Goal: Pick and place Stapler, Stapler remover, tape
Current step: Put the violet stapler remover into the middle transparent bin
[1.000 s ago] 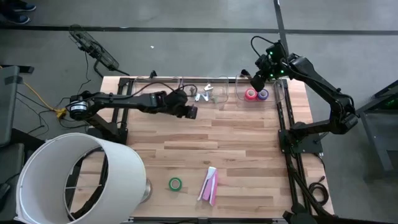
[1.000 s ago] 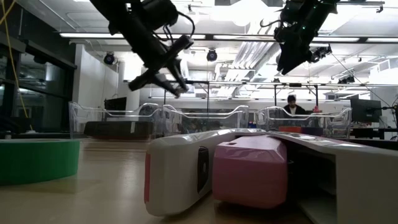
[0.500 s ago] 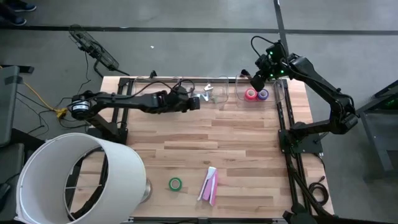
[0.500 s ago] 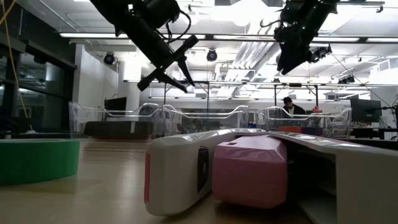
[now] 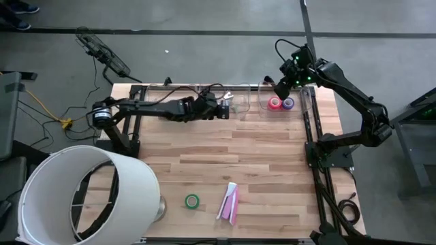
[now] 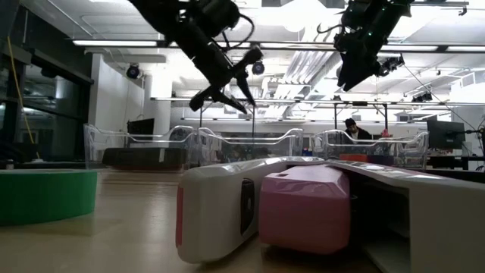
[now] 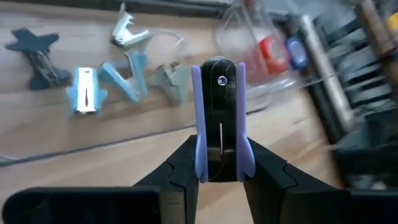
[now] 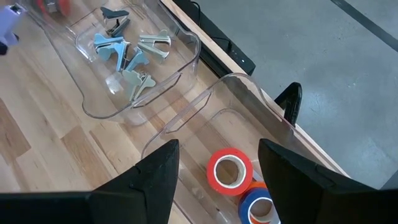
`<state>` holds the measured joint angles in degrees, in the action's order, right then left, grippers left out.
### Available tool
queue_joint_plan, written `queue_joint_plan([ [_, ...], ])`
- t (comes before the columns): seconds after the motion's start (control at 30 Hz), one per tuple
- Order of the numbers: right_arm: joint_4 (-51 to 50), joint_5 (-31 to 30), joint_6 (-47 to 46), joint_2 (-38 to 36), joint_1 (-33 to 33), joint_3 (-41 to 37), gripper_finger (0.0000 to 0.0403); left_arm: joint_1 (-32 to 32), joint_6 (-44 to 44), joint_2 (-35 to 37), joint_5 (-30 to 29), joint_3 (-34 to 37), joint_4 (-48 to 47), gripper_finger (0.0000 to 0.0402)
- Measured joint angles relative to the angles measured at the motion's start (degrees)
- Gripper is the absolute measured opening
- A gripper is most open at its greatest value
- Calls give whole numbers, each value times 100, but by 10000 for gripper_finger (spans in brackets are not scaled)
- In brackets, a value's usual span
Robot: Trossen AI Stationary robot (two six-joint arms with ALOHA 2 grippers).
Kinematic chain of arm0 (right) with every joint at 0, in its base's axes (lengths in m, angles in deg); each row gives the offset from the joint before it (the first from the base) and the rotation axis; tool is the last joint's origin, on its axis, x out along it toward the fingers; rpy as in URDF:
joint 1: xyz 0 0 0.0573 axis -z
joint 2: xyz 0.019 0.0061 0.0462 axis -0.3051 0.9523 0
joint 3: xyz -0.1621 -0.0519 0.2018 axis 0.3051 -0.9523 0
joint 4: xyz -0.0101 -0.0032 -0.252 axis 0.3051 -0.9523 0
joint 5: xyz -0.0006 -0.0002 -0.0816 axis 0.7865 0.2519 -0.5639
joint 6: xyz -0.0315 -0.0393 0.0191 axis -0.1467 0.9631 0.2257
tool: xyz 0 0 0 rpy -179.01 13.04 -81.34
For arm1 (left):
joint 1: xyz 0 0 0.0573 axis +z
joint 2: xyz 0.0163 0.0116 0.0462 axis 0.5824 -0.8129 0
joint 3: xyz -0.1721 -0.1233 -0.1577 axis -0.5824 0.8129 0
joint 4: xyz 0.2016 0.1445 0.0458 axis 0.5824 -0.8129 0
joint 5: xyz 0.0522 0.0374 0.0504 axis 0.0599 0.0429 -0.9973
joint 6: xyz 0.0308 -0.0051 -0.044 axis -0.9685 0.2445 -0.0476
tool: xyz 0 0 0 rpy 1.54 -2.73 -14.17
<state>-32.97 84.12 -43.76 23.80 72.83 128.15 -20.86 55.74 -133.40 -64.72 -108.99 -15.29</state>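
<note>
- Purple and black, a stapler remover (image 7: 219, 118) sits pinched between the fingers of our left gripper (image 5: 223, 109), so we hold it tight.
- We hang it by the clear bin (image 8: 99, 109) where the other removers (image 8: 127, 55) lie, likely to drop it there.
- Our right gripper (image 8: 217, 163) hovers half open and empty over the next bin with the red-orange tape (image 8: 229, 171) and a blue roll (image 8: 260, 210).
- Near the front of the wooden table (image 5: 272, 163), a green tape (image 5: 192, 201) and a pink stapler (image 5: 229, 201) wait.
</note>
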Motion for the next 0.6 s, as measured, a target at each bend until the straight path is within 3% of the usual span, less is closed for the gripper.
queue_joint_plan([
  [0.37,-7,-7,-2,4,2,0,211,366,-1273,-812,-30,-1373,-1191,92],
  [0.6,-20,-2,-2,4,1,0,211,644,-1362,-1163,-4,-1898,-1705,92],
])
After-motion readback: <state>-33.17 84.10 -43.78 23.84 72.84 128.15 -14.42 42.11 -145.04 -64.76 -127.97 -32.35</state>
